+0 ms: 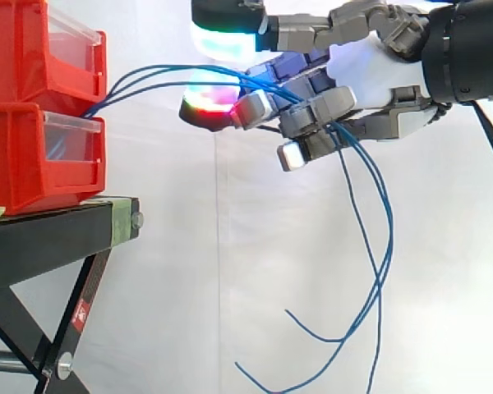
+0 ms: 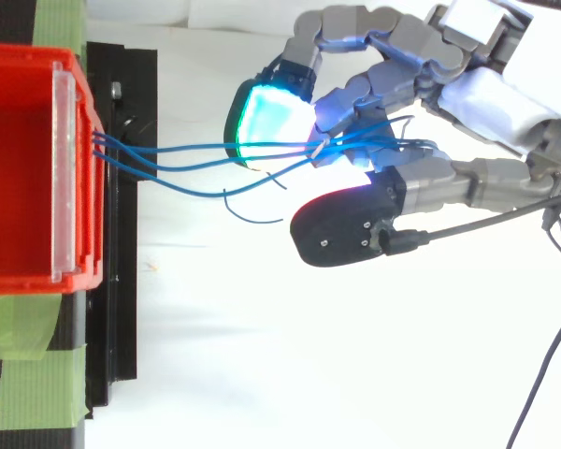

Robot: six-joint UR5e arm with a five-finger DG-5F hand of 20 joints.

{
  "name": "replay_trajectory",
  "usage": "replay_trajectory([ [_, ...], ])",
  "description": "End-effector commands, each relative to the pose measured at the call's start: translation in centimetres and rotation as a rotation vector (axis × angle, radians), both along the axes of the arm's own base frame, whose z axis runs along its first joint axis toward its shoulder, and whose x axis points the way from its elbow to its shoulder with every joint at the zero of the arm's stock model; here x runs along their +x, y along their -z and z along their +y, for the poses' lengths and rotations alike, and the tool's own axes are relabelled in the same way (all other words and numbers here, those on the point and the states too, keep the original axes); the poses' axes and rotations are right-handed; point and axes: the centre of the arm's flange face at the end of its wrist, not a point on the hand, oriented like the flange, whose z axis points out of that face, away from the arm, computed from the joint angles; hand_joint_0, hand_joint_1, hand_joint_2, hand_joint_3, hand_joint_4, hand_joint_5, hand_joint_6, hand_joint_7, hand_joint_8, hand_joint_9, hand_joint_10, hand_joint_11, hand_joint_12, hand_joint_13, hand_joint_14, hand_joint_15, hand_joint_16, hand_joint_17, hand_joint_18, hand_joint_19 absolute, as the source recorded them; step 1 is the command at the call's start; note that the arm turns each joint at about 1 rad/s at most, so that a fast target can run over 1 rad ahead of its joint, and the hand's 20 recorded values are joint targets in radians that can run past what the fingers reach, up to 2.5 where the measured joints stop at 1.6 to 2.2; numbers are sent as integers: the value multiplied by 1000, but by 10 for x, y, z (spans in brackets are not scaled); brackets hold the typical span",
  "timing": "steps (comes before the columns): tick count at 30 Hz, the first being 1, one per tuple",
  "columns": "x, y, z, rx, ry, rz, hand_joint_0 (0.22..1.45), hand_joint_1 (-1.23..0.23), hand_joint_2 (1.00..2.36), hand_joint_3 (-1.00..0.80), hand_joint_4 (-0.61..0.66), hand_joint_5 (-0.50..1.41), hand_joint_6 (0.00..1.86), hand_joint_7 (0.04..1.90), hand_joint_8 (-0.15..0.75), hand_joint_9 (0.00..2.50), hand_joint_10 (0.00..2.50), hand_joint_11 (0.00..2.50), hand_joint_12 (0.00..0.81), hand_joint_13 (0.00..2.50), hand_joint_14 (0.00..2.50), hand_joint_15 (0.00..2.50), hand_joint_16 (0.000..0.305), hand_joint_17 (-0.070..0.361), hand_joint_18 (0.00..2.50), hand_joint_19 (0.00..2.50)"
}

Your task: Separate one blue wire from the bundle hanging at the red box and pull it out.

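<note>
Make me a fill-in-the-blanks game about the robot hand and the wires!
1. The wires going from the bins to the robot hand are coloured ____.
2. In the side view, ____ red bins sit one on top of the other.
3. The bins rest on a stand whose colour is ____.
4. Past the robot hand, the loose ends of the wires hang ____.

Missing words: blue, two, black, down.

free: gap under blue wires (image 1: 177, 68), right of black stand (image 1: 57, 238) | obstacle: red bins (image 1: 25, 156) at left
</note>
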Motion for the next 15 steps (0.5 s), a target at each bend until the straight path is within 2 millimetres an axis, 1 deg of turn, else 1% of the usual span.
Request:
replay_trajectory([
  [1,0,0,0,-1,0,1,546,-784,1000,-500,209,-183,591,1302,330,727,218,1884,377,846,2024,1096,51,114,746,1248],
  [2,0,0,0,-1,2,1,553,-769,1000,-500,210,-182,596,1302,330,736,232,1884,370,851,2024,1095,50,113,755,1246],
  [3,0,0,0,-1,2,1,570,-748,1003,-464,207,-181,599,1305,327,751,234,1875,366,870,2023,1100,49,110,759,1250],
  [4,0,0,0,-1,2,1,598,-700,1010,-398,209,-177,614,1269,321,788,268,1858,360,889,2004,1112,47,106,779,1251],
  [6,0,0,0,-2,2,0,676,-653,1018,-288,198,-177,624,1243,312,803,294,1834,348,925,1990,1128,46,103,800,1253],
  [8,0,0,0,-2,2,0,701,-636,1021,-249,197,-182,635,1216,305,799,332,1811,347,933,1980,1128,46,103,799,1249],
  [11,0,0,0,-2,2,0,686,-611,1020,-277,201,-184,637,1201,310,800,347,1790,343,938,1970,1134,45,102,801,1241],
  [14,0,0,0,-2,2,-1,634,-599,1015,-336,206,-184,632,1216,308,800,353,1802,345,938,1972,1131,46,102,801,1251],
  [15,0,0,0,-2,2,-1,622,-599,1014,-349,208,-183,630,1216,319,803,343,1822,347,935,1972,1150,46,102,800,1252],
])
